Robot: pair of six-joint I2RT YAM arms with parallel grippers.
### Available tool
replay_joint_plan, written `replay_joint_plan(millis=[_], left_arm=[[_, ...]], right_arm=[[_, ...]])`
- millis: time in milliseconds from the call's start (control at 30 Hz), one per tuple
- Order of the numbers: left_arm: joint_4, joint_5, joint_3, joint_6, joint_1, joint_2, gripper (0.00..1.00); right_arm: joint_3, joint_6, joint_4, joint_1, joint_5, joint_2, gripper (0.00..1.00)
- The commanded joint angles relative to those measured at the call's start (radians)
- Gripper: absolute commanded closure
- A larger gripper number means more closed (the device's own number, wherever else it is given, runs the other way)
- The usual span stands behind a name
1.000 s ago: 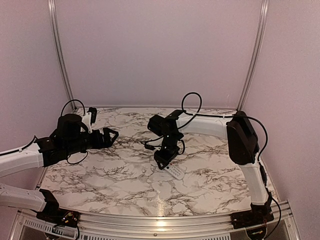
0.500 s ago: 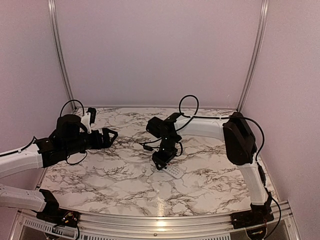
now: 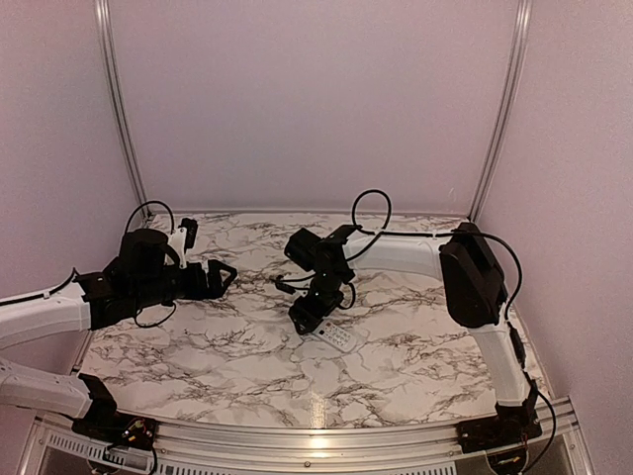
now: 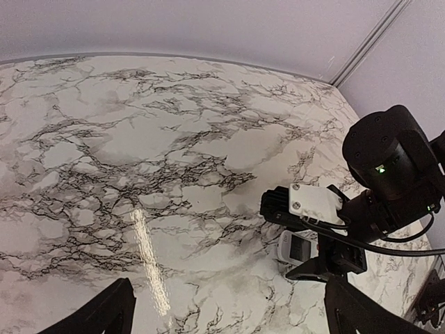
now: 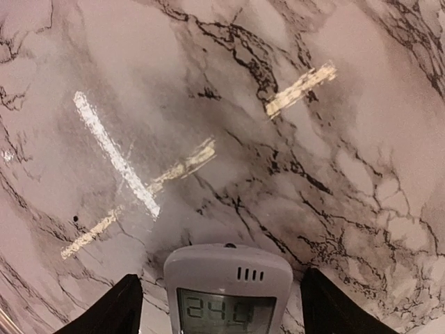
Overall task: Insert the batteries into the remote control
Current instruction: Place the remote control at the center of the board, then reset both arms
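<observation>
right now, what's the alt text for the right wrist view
The white remote control shows its display end, with digits, at the bottom edge between the two dark fingers of the right hand, spread on either side without gripping it. Beyond lies the marble-patterned table with pale glare streaks.

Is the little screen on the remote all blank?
No, the right wrist view shows dark digits on the pale display window of the remote control.
</observation>
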Motion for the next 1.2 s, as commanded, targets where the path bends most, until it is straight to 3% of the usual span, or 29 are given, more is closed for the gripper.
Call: replay_joint_plan(millis=[0,500,733,1000,1167], left_arm=[[-0.026,0.005,0.041,0.024,0.005,0.017,0.01],[-0.192,-0.123,0.276,0.071,0.009,0.145,0.01],[-0.231,-0.121,0.405,0.120,0.027,0.201,0.01],[-0.183,-0.121,0.397,0.073,0.065,0.264,0.01],[-0.127,-0.096,0.328,0.026,0.066,0.308,0.01]], right_arm=[[-0.028,0.002,0.053,0.007,-0.025,-0.029,0.20],[-0.335,0.020,0.352,-0.159,-0.039,-0.427,0.02],[-0.584,0.063,0.570,-0.253,0.070,-0.700,0.01],[-0.918,0.158,0.796,-0.456,-0.043,-0.980,0.01],[-1.093,0.202,0.917,-0.523,-0.125,-1.037,0.01]])
